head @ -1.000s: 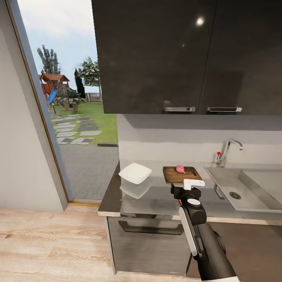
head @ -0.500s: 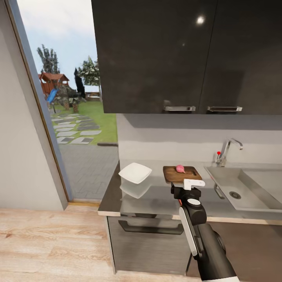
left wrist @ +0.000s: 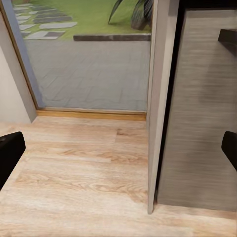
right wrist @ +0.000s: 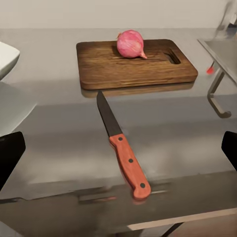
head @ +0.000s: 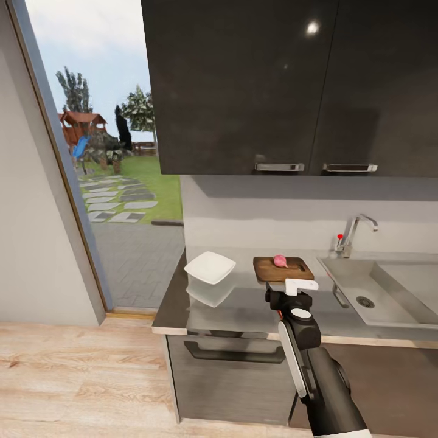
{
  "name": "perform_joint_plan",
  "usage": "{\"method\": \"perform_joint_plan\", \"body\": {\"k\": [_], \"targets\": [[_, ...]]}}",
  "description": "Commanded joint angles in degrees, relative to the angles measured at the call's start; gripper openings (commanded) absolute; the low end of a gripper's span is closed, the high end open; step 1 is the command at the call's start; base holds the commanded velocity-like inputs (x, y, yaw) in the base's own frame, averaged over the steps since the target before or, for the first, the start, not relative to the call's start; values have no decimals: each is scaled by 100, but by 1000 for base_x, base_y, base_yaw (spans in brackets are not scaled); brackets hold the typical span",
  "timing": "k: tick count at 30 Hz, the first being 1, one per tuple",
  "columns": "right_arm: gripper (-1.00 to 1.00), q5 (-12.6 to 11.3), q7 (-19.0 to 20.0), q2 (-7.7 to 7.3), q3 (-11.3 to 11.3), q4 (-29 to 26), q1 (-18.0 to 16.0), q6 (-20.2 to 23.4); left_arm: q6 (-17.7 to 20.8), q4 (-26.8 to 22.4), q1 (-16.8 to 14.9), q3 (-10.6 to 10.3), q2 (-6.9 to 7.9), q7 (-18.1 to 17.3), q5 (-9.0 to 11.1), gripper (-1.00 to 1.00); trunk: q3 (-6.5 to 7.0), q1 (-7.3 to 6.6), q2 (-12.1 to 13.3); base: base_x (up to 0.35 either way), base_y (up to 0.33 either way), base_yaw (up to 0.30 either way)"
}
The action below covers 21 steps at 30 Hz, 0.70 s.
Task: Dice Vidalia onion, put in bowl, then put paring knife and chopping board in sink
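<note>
The onion is set whole on the board for dicing, and the knife lies on the worktop at the board's 6 o'clock, framed by the spread, empty right pincer seemingly poised to take its handle.

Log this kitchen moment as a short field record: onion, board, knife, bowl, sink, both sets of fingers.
onion: small pinkish-red round onion resting on the board
board: dark brown wooden chopping board on the glossy grey countertop
knife: red-orange-handled paring knife lying on the countertop, blade tip toward the board
bowl: white square bowl on the board's far side from the sink
sink: stainless steel sink
right fingers: spread, above the knife
left fingers: spread, over wooden floor
</note>
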Motion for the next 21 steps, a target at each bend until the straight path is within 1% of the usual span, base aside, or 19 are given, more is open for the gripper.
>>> {"method": "perform_joint_plan", "body": {"k": [1, 21], "targets": [[100, 34, -7, 0, 6, -4, -2, 43, -8, -7, 3, -49, 8, 25, 44, 100, -1, 2, -3, 0, 0, 0], [100, 30, -6, 0, 8, -4, -2, 44, -8, -6, 3, -50, 8, 25, 44, 100, -1, 2, -3, 0, 0, 0]]}}
